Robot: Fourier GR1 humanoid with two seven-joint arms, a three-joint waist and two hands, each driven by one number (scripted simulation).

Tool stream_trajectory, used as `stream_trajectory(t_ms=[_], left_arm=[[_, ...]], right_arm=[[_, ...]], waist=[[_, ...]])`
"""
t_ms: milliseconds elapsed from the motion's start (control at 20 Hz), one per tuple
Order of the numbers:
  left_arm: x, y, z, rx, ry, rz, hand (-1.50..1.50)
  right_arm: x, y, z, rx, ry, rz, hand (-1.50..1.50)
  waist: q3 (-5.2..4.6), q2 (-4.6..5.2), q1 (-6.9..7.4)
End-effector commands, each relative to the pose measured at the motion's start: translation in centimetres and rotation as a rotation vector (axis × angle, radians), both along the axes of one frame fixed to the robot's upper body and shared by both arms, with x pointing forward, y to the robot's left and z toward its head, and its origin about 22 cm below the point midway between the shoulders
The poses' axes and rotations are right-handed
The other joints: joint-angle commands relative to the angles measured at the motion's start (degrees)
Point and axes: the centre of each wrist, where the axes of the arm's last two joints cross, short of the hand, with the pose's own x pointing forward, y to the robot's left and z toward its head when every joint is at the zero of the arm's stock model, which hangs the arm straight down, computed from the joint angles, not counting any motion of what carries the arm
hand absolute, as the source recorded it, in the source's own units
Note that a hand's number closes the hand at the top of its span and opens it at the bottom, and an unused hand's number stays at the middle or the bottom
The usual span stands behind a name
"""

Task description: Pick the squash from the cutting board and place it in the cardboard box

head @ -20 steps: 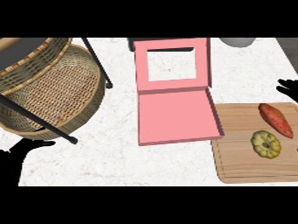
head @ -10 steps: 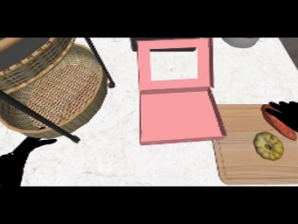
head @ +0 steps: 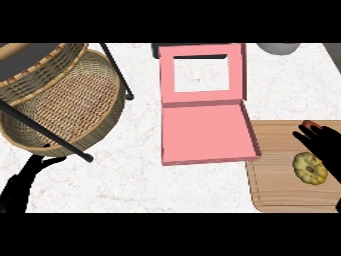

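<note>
Fingers spread, my right hand (head: 335,155) sits at the squash's (head: 309,168) one o'clock, so I might grab the red vegetable (head: 308,123) underneath.

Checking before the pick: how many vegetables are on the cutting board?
2. The yellow squash lies on the cutting board beside the right hand; a reddish vegetable at the board's far edge is mostly hidden under that hand.

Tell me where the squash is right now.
In the head view the squash sits on the cutting board at lower right, just right of the pink box, with the right hand beside it.
</note>
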Motion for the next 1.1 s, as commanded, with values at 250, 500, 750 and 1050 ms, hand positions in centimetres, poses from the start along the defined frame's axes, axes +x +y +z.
stream_trajectory(t_ms=[250, 500, 750, 1050], left_arm=[[4.8, -2.7, 4.1, -0.025, -0.2, -0.131, 0.0], [5.3, -3.2, 4.5, -0.048, -0.191, -0.133, 0.0], [4.3, -4.5, 4.7, -0.062, -0.184, -0.135, 0.0], [4.4, -4.9, 4.6, -0.046, -0.193, -0.131, 0.0]], right_arm=[[-0.7, 0.3, -1.8, -0.05, -0.002, -0.065, -1.5], [-0.5, -0.8, -2.8, -0.064, 0.015, -0.067, -1.5], [-0.5, -1.8, -2.6, -0.032, 0.001, -0.069, -1.5], [-0.2, -0.3, -3.9, -0.032, -0.003, -0.062, -1.5]], waist=[[0.36, -0.01, -0.71], [0.38, 0.13, -0.58], [0.43, -0.08, -0.59], [0.39, 0.0, -0.28]])
